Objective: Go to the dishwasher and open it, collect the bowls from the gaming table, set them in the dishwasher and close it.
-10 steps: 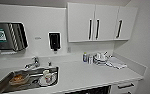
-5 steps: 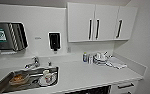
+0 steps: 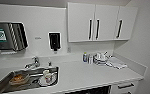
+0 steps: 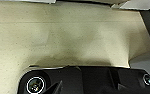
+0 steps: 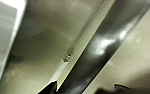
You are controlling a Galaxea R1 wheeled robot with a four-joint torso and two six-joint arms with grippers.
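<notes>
The head view looks down on a white kitchen counter (image 3: pixel 91 75) that runs into a corner beneath three white wall cupboards (image 3: pixel 101 22) with black handles. A steel sink (image 3: pixel 26 80) is set into the counter at the left, with a tap (image 3: pixel 33 63) behind it; inside the sink lie a bowl-shaped dish with something brownish in it (image 3: pixel 18 78) and a white cup on a plate (image 3: pixel 48 77). On the wall above hang a dark paper towel dispenser (image 3: pixel 8 36) and a small black soap dispenser (image 3: pixel 54 41). Near the corner stand a small bottle (image 3: pixel 85 57) and a cluster of white crockery (image 3: pixel 101 58), with a folded cloth (image 3: pixel 117 63) just beside them. Below the counter's front edge a dark opening (image 3: pixel 96 90) shows, next to a white drawer front with a black handle (image 3: pixel 126 85); this may be the dishwasher, but too little of it appears to be sure. The left wrist view shows a pale speckled floor (image 4: pixel 66 37) with a dark strip at one edge, beyond the robot's own dark plate. The right wrist view shows a blurred dark shiny band (image 5: pixel 103 47) crossing pale surfaces; what it belongs to cannot be told. For both the left and the right gripper, it cannot be told whether the fingers are apart or together.
</notes>
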